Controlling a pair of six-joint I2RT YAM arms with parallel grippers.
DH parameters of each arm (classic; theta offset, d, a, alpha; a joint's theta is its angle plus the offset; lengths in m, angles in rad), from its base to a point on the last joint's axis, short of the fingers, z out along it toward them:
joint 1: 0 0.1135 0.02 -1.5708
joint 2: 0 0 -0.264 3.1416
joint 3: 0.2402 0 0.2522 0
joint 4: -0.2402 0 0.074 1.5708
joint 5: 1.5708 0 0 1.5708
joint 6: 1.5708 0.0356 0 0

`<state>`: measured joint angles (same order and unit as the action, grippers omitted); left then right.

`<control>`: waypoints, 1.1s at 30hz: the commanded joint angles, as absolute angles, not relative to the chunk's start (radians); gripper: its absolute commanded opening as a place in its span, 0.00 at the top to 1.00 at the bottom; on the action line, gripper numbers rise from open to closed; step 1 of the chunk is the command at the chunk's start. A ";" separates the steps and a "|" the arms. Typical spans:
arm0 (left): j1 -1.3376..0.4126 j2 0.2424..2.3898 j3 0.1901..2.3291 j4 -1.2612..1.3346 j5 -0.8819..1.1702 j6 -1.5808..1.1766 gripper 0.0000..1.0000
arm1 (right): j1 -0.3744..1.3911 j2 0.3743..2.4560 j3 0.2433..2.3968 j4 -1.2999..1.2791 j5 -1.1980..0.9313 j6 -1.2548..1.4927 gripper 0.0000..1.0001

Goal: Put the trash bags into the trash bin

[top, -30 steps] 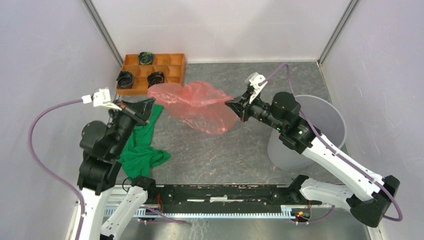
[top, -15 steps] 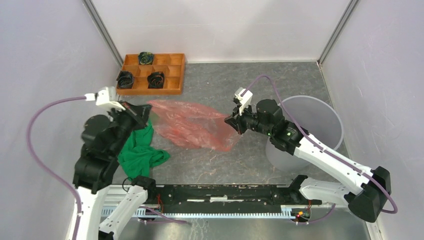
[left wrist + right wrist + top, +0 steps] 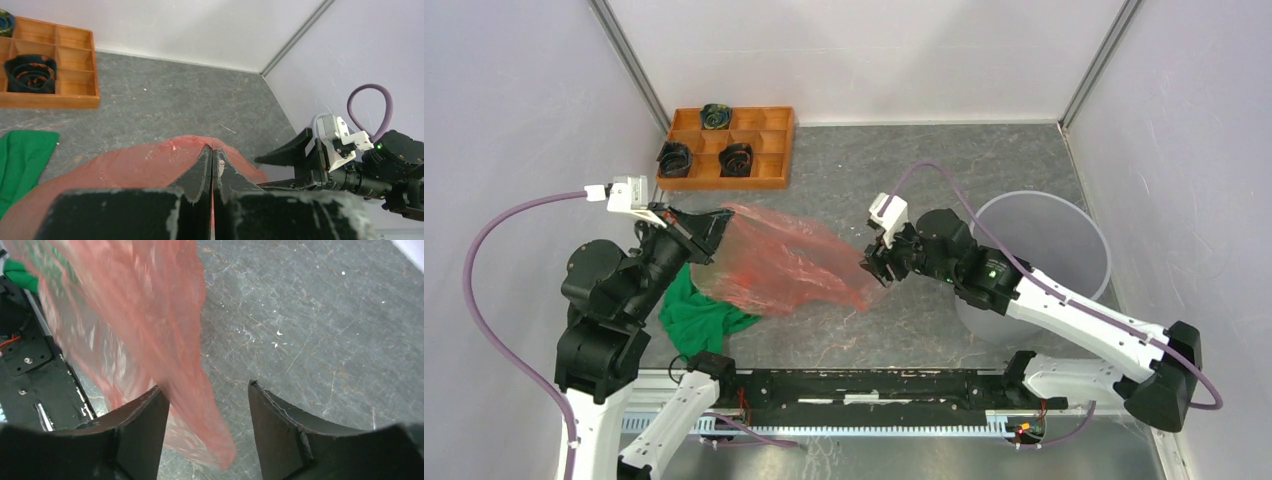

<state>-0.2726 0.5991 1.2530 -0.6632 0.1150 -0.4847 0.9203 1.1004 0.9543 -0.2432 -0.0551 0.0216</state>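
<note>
Since a second ago the trash bag has sagged lower over the counter, well left of the trash bin — my right gripper now gapes wide, bag loose in the gap, while my left gripper pinches its edge tight.

**Bench**: dark grey, stone-patterned top, scratched, with pale specks.

Items directly on it:
- **Wooden tray**: brown and compartmented, lying flat in the far left corner.
- **Green cloth**: crumpled at the near left, its far part covered by the trash bag.
- **Trash bin**: pale grey and translucent, standing upright at the right side, well apart from the tray and the cloth.
- **Black rail**: runs along the near edge.
- **Trash bag**: red-orange, sagging over the left centre; contact with the bench cannot be told.
</note>
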 commanded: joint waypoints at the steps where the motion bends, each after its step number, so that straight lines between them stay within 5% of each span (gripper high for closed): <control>1: -0.271 0.608 1.249 -0.683 0.205 -0.462 0.98 | 0.990 1.147 1.082 -0.266 0.084 -0.117 0.29; 5: -0.270 0.605 1.249 -0.704 0.228 -0.461 0.98 | 1.039 1.212 1.152 -0.233 0.129 -0.168 0.20; 16: -0.270 0.648 1.270 -0.727 0.248 -0.440 0.98 | 1.149 1.313 1.278 -0.175 0.102 -0.227 0.17; 27: -0.270 0.703 1.320 -0.744 0.208 -0.377 0.98 | 1.149 1.120 1.030 -0.237 0.595 -0.164 0.11; 33: -0.270 0.713 1.326 -0.769 0.223 -0.359 0.98 | 1.156 1.096 1.100 -0.203 0.262 -0.222 0.11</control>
